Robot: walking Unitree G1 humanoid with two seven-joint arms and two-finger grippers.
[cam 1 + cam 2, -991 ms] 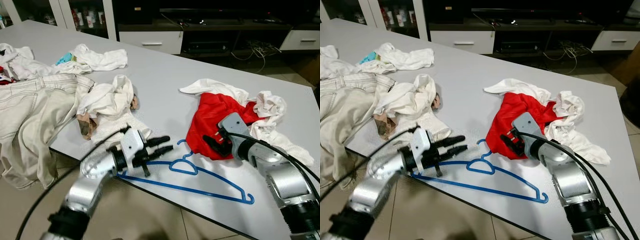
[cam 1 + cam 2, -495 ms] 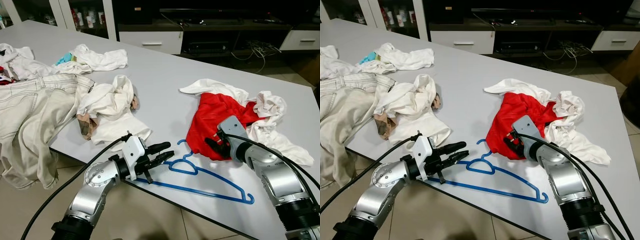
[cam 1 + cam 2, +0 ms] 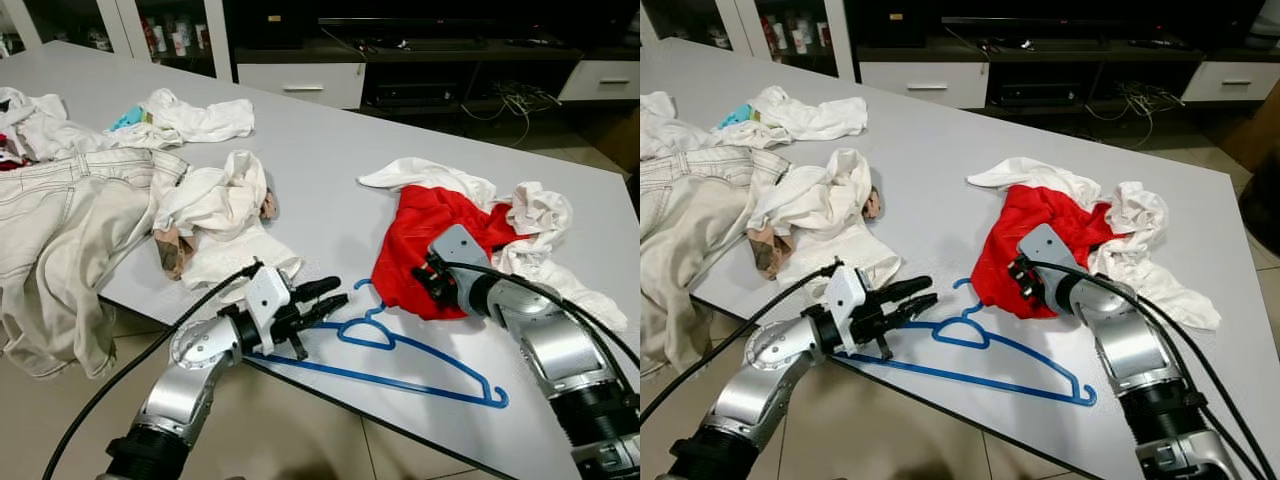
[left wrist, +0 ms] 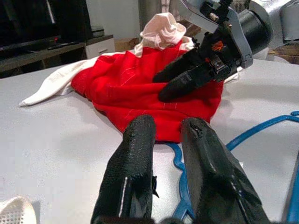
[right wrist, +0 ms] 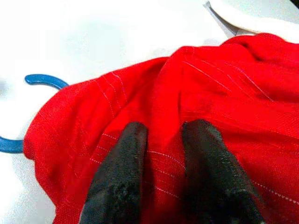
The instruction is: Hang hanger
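We see the blue hanger (image 3: 380, 352) flat on the tabletop (image 3: 320, 170), just ahead of our left gripper (image 3: 330, 296), jaws slightly apart; our right gripper (image 5: 163, 154), jaws slightly apart, presses the red garment (image 3: 430, 240).

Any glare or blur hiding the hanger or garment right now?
Head views: sharp, evenly lit, blue hanger clear. Right wrist view: table washed out white, red garment crisp, right tool soft up close. Left wrist view: left tool slightly blurred.
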